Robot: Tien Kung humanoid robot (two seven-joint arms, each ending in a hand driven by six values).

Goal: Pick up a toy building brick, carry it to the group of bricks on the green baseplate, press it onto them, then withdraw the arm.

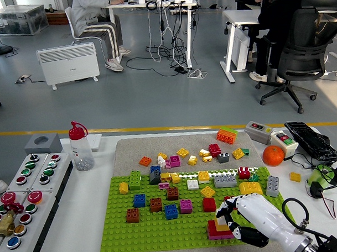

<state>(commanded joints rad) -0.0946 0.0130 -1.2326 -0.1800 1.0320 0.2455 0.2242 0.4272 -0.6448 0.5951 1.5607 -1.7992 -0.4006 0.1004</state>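
Desk (93, 212): white, green baseplate (154, 228) lower centre, loose bricks scattered.
Right hand (238, 217): fingers pinching white brick (222, 222) atop yellow-red-magenta stack (215, 232).
Neighbours: red brick (209, 204) just beside; orange (273, 155) upper right.

green baseplate (154, 225): studded plastic | right hand (244, 216): glossy white shell | mat (134, 147): matt grey felt

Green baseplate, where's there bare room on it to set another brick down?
On the green baseplate, the near strip is bare, from the brown brick across to the red-and-yellow stack under the right hand. The left margin below the yellow brick is free too. The middle and far rows are crowded.
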